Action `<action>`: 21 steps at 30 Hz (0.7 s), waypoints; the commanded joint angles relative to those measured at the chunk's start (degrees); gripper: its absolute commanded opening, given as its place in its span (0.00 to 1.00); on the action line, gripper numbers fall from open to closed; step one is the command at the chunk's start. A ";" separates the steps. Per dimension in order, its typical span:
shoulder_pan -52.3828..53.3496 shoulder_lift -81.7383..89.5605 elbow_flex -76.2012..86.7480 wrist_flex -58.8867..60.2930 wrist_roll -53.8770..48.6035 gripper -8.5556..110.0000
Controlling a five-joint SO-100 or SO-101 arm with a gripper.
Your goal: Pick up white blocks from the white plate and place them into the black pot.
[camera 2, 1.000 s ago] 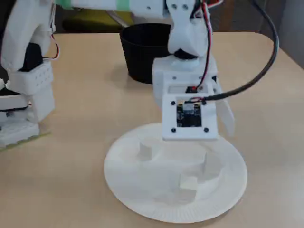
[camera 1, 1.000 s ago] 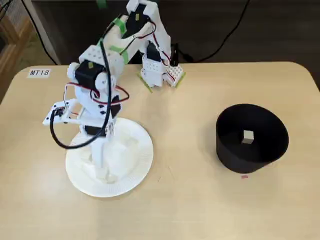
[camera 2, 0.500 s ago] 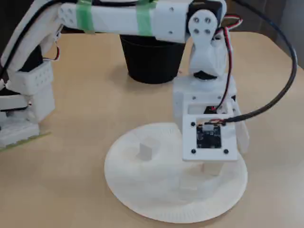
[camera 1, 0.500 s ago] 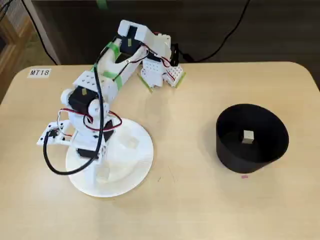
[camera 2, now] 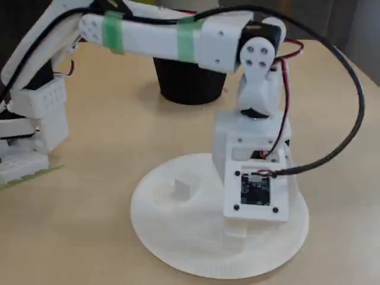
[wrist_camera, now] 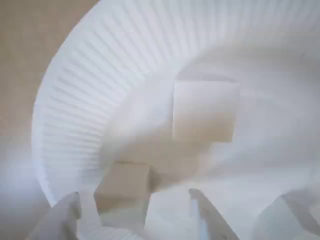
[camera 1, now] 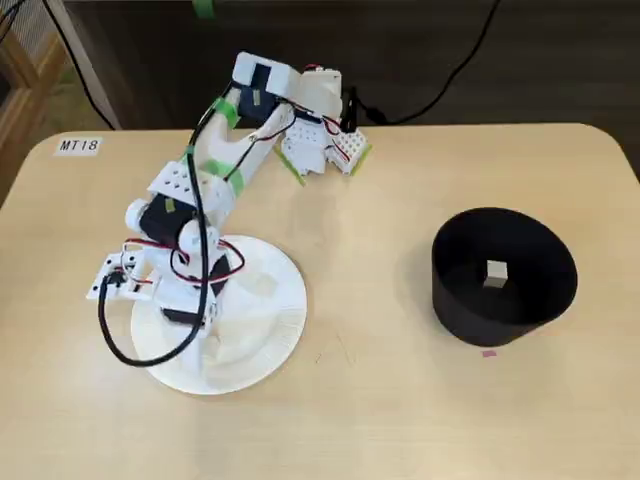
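ribbed round white paper plate [wrist_camera: 75,90], small matte off-white cubes [wrist_camera: 204,111] on it, white plastic gripper [wrist_camera: 135,212] fingers apart around one cube [wrist_camera: 122,186], matte black tapered pot [camera 1: 505,275] holding a cube [camera 1: 496,274]

The arm [camera 2: 196,35] is white plastic with black servo blocks, banded by green tape. Red wires and a thick black cable [camera 2: 332,119] loop down to the hand [wrist_camera: 135,220] — pale, translucent-looking fingers [wrist_camera: 210,215] — beside a black circuit board [camera 2: 255,189].
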 commanded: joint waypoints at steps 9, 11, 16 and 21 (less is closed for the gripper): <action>-1.76 -0.79 -4.83 -3.87 3.96 0.05; -1.93 -0.44 -5.89 -3.69 3.96 0.05; -2.72 4.66 -13.80 -3.52 6.24 0.05; -9.32 5.98 -30.94 -2.02 10.46 0.05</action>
